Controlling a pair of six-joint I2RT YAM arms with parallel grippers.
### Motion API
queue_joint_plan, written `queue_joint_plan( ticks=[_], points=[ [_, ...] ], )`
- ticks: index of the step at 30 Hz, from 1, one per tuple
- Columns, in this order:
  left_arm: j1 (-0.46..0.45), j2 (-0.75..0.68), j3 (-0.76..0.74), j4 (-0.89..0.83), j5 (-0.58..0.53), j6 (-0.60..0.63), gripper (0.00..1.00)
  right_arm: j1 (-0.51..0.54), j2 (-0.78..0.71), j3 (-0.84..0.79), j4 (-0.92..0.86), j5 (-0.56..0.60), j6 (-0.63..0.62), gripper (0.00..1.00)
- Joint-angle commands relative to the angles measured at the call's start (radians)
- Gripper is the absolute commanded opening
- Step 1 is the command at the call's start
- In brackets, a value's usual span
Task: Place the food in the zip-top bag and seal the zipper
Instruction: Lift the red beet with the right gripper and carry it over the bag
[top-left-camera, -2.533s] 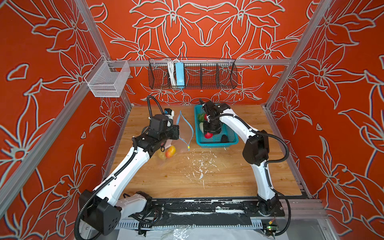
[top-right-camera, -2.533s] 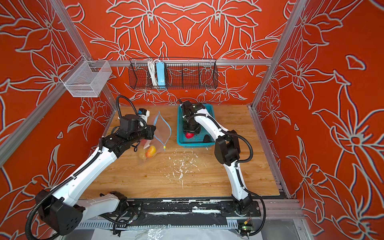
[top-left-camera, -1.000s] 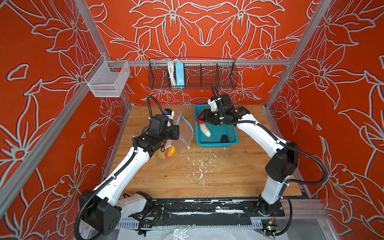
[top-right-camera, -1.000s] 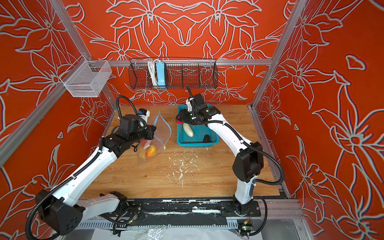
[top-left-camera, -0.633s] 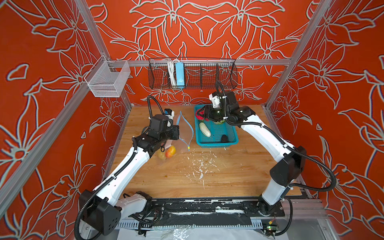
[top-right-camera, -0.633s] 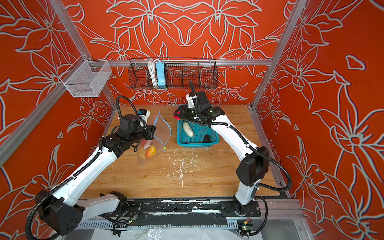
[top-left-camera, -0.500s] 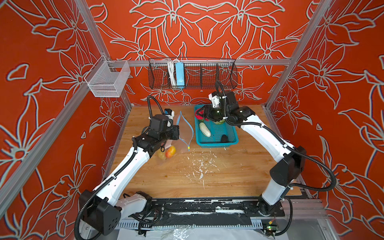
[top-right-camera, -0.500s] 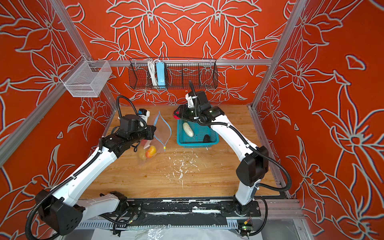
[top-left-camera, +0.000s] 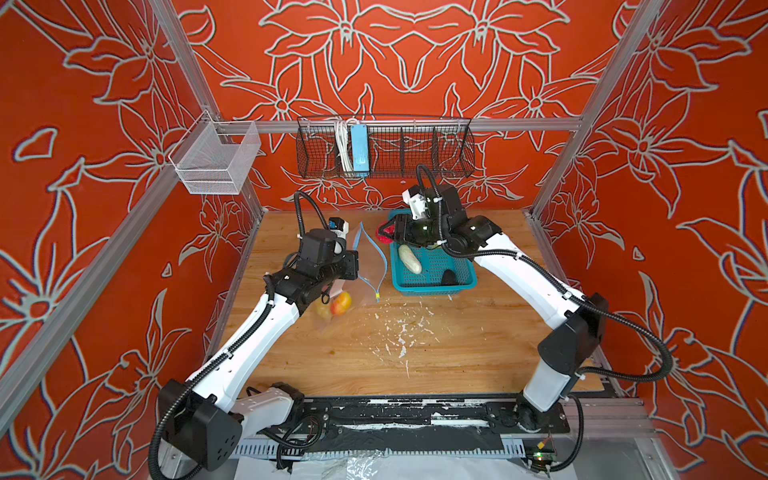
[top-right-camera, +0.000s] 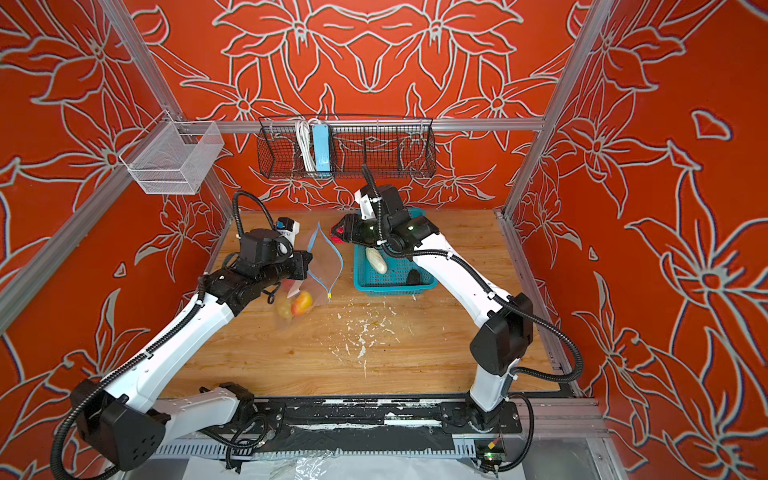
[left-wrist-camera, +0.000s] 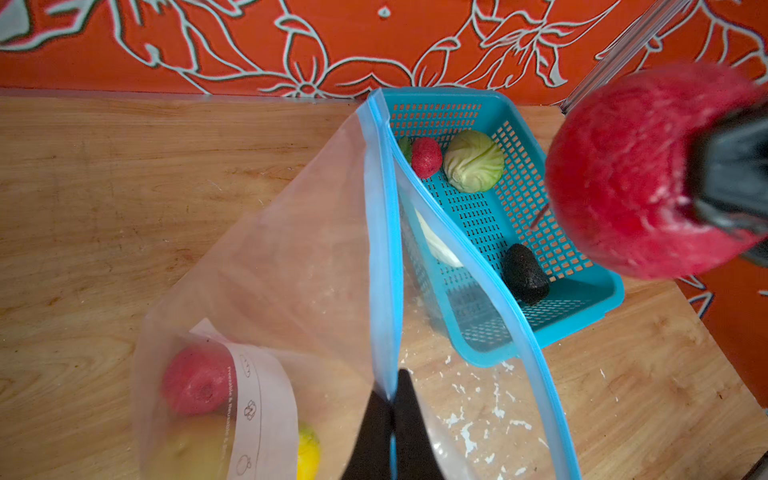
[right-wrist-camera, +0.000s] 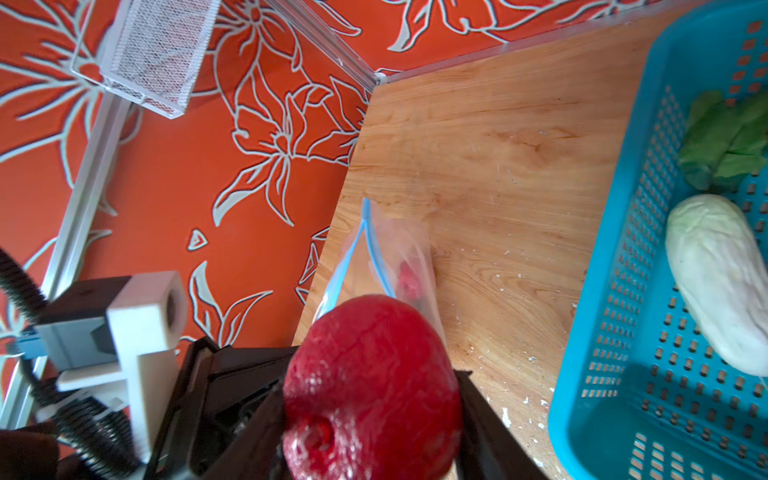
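Observation:
The clear zip-top bag (top-left-camera: 368, 266) stands on the wooden table with its mouth open, left of the teal basket (top-left-camera: 432, 286). My left gripper (left-wrist-camera: 392, 390) is shut on one lip of its blue zipper (left-wrist-camera: 382, 249). An orange-red fruit (top-left-camera: 341, 302) and a yellow potato (top-left-camera: 323, 309) lie inside the bag. My right gripper (right-wrist-camera: 370, 399) is shut on a red berry (right-wrist-camera: 370, 382), held in the air over the basket's far left corner, beside the bag's mouth. In the basket lie a pale cucumber (top-left-camera: 409, 258), a black piece (top-left-camera: 449, 276), a cabbage (left-wrist-camera: 473, 161), another red berry (left-wrist-camera: 426, 157) and a green leaf (right-wrist-camera: 727, 141).
A black wire basket (top-left-camera: 384, 147) hangs on the rear wall above the table. A white mesh basket (top-left-camera: 216, 160) hangs at the left rear post. White flecks (top-left-camera: 399, 332) are scattered over the middle of the wooden table.
My right gripper has risen out of the teal basket with the red berry and swung left towards the bag's mouth. The left arm and the bag have not moved.

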Motion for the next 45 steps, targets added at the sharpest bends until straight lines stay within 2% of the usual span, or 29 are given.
queue_joint_plan(
  ticks=[1,11,14,23,30,41,45],
  points=[
    [-0.002,-0.01,0.032,-0.007,0.007,-0.005,0.0,0.017,0.012,0.032,0.02,0.004,0.018,0.43],
    [-0.002,-0.013,0.032,-0.006,0.013,-0.006,0.0,0.062,0.03,0.04,-0.002,0.015,0.007,0.42],
    [-0.002,-0.014,0.033,-0.008,0.013,-0.005,0.0,0.078,0.031,0.025,-0.009,0.065,0.0,0.42],
    [-0.002,-0.016,0.036,-0.014,0.005,-0.005,0.0,0.11,0.064,0.032,-0.049,0.118,-0.032,0.42],
    [-0.002,-0.021,0.041,-0.021,0.004,-0.003,0.0,0.132,0.08,0.03,-0.099,0.225,-0.064,0.42],
    [-0.002,-0.049,0.038,-0.017,0.003,-0.002,0.0,0.155,0.12,0.059,-0.125,0.255,-0.078,0.51],
    [-0.002,-0.055,0.034,-0.014,-0.002,0.0,0.0,0.169,0.13,0.081,-0.133,0.251,-0.078,0.57]
  ],
)
